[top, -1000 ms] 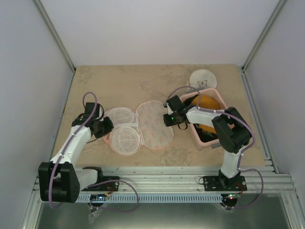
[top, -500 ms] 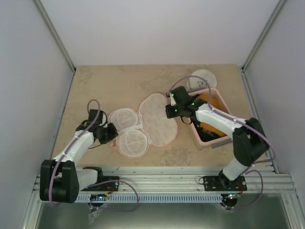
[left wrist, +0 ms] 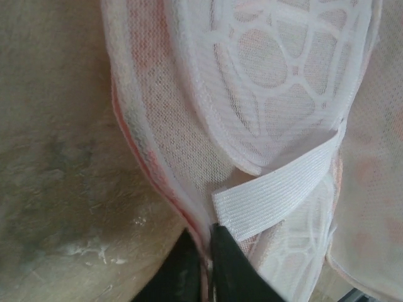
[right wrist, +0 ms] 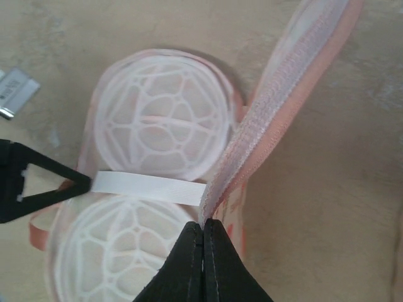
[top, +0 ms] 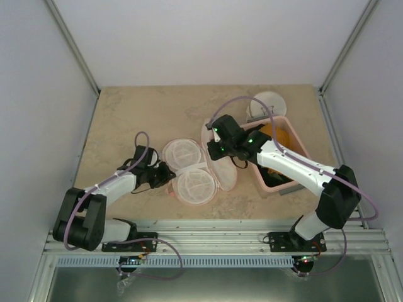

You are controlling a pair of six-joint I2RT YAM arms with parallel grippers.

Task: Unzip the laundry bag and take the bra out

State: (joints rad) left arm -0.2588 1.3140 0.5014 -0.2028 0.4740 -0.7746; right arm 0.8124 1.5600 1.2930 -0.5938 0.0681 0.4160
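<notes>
Your left jaws pinch the laundry bag (top: 194, 185) at its left rim, right jaws its upturned flap. A pink bin lies right of the bag, nearer your right arm.

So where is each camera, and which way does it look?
Top: high behind the arms, looking down at the table; both arms show.
Left wrist: on the left arm, facing the laundry bag; left tool pinches its rim.
Right wrist: on the right arm, facing down; right tool pinches the lifted flap.
Both wrist views share the white strap.
</notes>
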